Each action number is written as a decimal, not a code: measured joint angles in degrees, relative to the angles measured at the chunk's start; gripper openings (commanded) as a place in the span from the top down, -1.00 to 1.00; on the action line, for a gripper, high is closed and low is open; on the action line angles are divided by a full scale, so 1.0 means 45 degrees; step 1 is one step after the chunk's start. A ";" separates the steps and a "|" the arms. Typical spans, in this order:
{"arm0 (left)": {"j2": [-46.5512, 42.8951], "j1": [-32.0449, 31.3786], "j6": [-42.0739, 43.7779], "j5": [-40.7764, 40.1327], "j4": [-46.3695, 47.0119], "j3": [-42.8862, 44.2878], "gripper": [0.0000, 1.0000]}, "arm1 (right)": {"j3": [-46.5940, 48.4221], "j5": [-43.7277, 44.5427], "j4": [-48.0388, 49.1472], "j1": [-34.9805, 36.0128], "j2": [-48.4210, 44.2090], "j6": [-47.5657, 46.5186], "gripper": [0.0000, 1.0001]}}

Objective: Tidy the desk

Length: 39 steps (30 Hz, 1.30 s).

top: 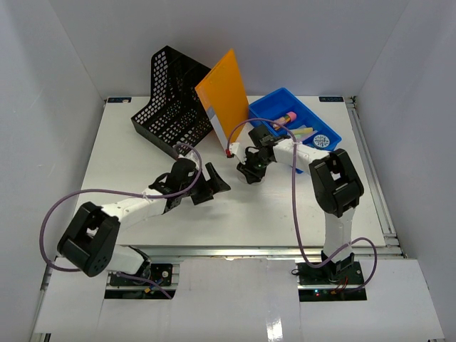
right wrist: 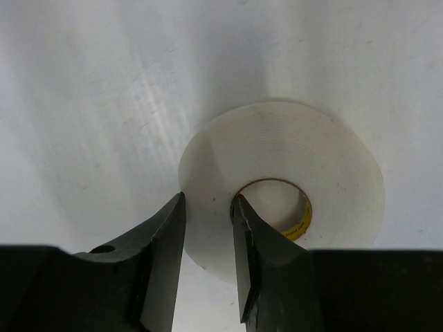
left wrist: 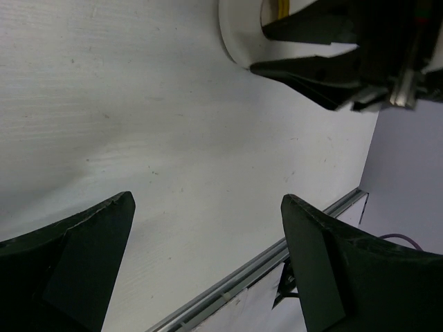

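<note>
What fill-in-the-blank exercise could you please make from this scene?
The right gripper pinches the wall of the round white tape roll, one finger ____ its hole.
The left gripper hangs ____ above the flat white desk.
The flat orange folder stands between the black mesh file holder and the ____ plastic tray.
Missing: inside; open; blue.

We see that the desk is white and matt, with a faint grain and tiny dark specks, and the rail at its edge is shiny grey metal. The tape roll is white, smooth and a bit dull, with a brown and yellow card ring inside. The fingers of the right gripper look like black matt plastic, the blue tray is shiny plastic, and the orange folder looks smooth.
</note>
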 measured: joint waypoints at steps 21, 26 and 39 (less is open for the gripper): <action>0.3838 0.0000 -0.0796 0.2055 0.3043 0.2178 -0.33 | -0.2381 -0.3880 -0.0798 -0.0043 -0.3270 -0.0237 0.50; 0.4167 0.0000 -0.1098 0.2660 0.3627 0.2196 0.13 | -0.2390 -0.4379 -0.0802 -0.0043 -0.3464 -0.0228 0.49; 0.4579 0.0070 -0.1633 0.3784 0.4807 0.2196 1.00 | -0.2389 -0.4929 -0.0802 -0.0053 -0.3566 -0.0027 -0.46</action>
